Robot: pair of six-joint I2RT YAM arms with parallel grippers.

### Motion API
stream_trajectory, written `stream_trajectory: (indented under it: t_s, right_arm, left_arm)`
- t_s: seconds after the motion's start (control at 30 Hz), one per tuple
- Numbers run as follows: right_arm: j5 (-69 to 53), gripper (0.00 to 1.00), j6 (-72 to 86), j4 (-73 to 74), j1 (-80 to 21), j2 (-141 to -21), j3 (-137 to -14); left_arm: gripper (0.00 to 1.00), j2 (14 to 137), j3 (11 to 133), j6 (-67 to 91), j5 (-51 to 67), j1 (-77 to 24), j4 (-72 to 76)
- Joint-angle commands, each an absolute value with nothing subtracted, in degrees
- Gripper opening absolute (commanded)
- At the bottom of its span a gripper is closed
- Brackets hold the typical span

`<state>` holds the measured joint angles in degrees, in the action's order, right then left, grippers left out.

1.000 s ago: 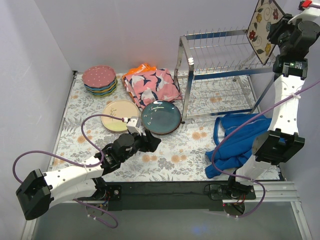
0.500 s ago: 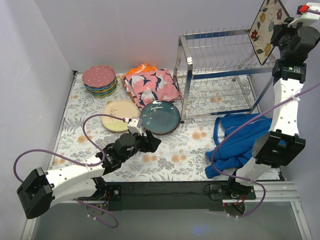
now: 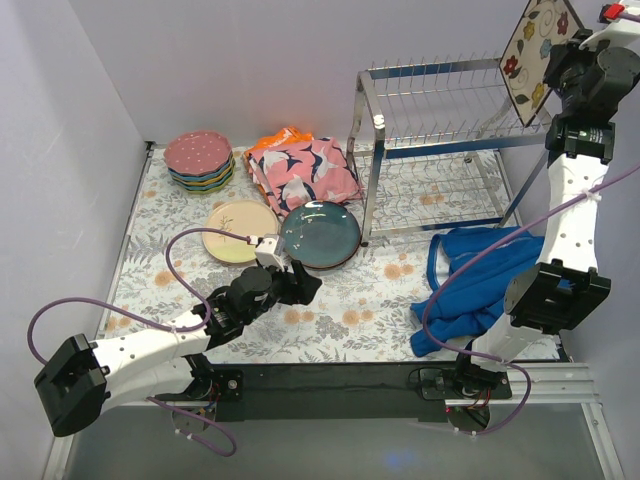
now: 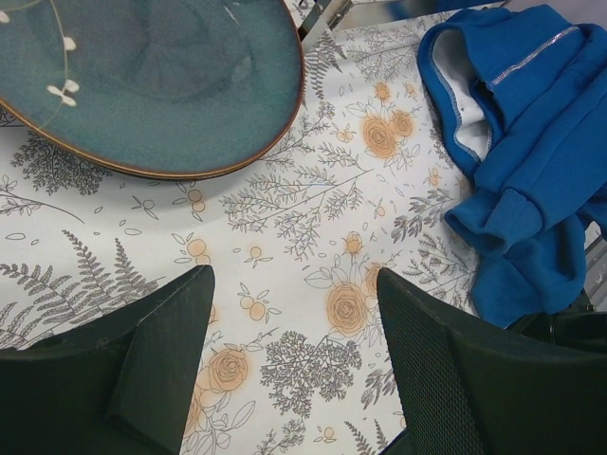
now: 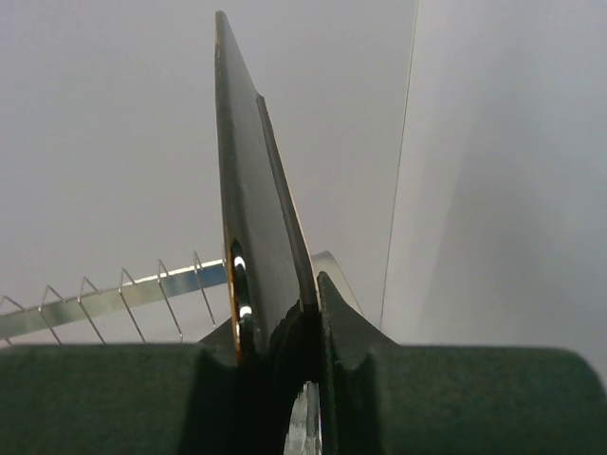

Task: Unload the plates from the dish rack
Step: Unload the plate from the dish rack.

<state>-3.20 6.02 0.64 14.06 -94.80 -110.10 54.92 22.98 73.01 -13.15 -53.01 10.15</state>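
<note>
The round plate (image 3: 321, 234) is dark teal, the garment (image 3: 470, 285) blue — the square plate (image 3: 540, 45) cream with flowers.

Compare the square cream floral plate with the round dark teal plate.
The square cream floral plate is clamped on edge in the right gripper, still partly in the chrome wire dish rack; the round dark teal plate lies flat on the table. The floral plate has corners; the teal plate is circular. Only the teal plate looks clear of the rack.
</note>
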Motion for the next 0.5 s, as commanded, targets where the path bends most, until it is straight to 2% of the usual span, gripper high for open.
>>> stream_trajectory:
  t_s: [0.0,0.47]
  right_arm:
    - [-1.4,0.01,16.0,-15.1,12.7,-92.6,-119.4]
    - [1.6,0.01,26.9,-18.1,12.8,-91.0,-117.5]
  left_arm:
    - [0.68,54.9,24.6,71.9,-15.0,-53.1,9.7]
    - [0.68,53.6,24.4,71.9,-15.3,-53.2,9.5]
